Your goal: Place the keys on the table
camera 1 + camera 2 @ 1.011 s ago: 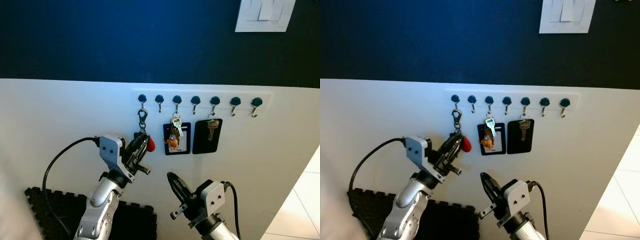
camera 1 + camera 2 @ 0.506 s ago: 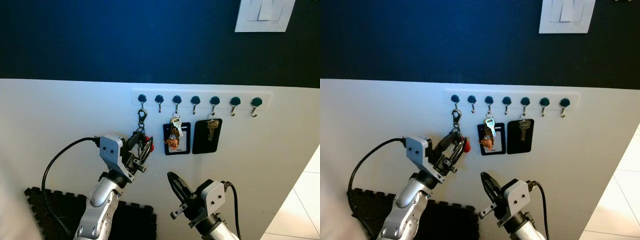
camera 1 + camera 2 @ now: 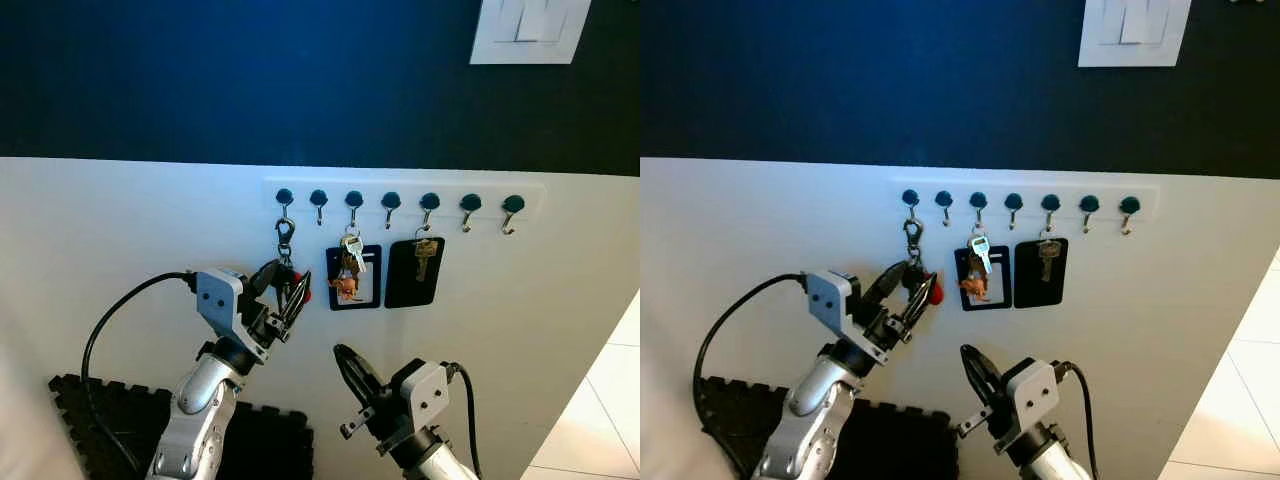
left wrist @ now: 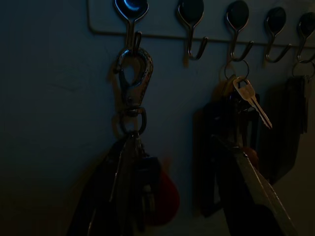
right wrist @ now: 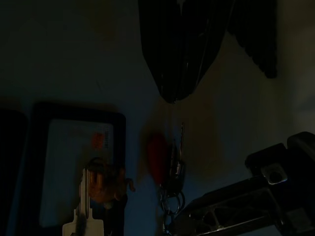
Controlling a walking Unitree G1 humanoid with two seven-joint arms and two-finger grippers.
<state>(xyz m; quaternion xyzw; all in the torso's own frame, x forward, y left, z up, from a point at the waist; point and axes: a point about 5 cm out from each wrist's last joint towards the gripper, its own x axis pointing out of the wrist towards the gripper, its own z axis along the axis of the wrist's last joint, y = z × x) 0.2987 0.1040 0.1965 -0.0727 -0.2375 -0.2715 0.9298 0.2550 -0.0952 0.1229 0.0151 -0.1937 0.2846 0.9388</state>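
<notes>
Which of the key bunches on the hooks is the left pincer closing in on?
The bunch with the red tag on the leftmost hook; the left pincer straddles it.

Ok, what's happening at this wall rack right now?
The robot faces a hook rack on the wall. Its left tool is raised to the bunch of keys with a red tag hanging by a clasp from the leftmost hook, fingers spread around the bunch but not closed. The keys are not yet off the hook. The right tool waits lower down, shut.
</notes>
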